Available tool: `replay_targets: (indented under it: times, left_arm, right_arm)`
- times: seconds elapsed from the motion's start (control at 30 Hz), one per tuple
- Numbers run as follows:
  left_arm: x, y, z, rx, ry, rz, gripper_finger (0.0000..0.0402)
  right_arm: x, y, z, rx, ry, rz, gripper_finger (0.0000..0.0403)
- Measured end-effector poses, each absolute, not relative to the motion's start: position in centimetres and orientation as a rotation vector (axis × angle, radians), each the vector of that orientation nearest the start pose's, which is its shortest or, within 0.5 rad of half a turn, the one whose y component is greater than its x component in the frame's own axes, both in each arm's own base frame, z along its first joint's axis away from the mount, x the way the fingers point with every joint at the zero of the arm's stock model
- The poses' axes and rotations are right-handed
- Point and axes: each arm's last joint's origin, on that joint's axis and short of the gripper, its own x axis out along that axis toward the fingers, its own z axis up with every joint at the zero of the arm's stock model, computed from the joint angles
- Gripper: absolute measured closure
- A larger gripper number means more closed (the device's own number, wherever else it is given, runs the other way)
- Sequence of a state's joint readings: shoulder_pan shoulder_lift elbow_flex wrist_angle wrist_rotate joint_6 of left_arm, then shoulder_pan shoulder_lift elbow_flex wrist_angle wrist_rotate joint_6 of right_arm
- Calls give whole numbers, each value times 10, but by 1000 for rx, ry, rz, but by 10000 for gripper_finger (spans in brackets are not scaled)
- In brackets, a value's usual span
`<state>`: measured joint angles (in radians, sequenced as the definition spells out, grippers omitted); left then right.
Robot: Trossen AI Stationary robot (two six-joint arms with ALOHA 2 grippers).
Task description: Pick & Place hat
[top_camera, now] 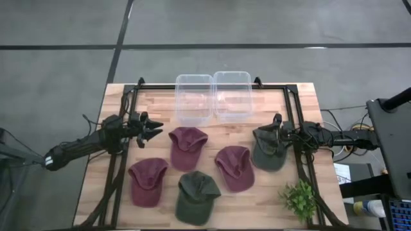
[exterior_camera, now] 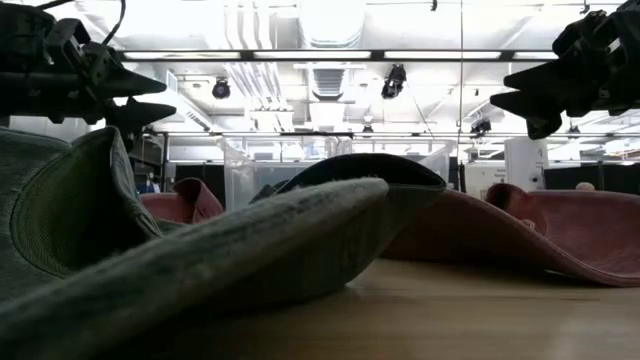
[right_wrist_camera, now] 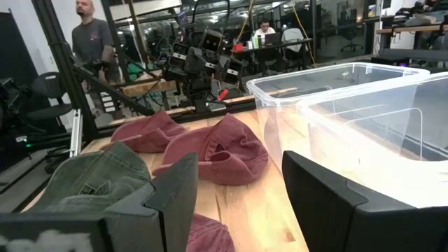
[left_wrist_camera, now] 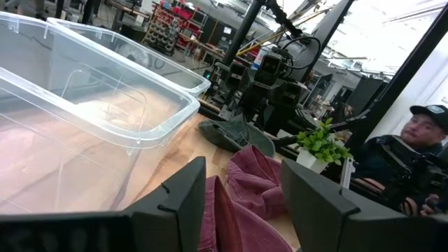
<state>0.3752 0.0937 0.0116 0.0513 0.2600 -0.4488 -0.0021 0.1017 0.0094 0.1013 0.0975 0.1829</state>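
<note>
Five hats spread across the wooden tabletop (top_camera: 302, 93): maroon (top_camera: 187, 146) at centre, green (top_camera: 268, 147) at 3 o'clock under the right claw (top_camera: 277, 120). Left claw (top_camera: 151, 128) at 9 o'clock; both released, seemingly poised for a pick. Bins (top_camera: 213, 95) waiting at 12, likely drop points. Workshop beyond.

No readable text, label or number shows anywhere.

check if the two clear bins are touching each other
Cannot tell. The high view shows the left bin and right bin side by side, rims meeting or nearly so.
</note>
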Motion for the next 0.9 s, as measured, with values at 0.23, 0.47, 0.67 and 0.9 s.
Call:
replay_targets:
  times: [0.23,0.47,0.67,0.9]
  left_arm:
    - [98,30,165,-458,3,120,223]
    - [97,31,165,-457,0,143,223]
    - [97,33,164,-455,-11,220,223]
    - [97,33,164,-454,-13,224,223]
  right_arm:
    - [103,-3,168,183,-18,-98,200]
    - [103,-3,174,307,-82,-87,200]
    - [101,2,187,394,-182,120,200]
    - [100,3,191,387,-221,157,200]
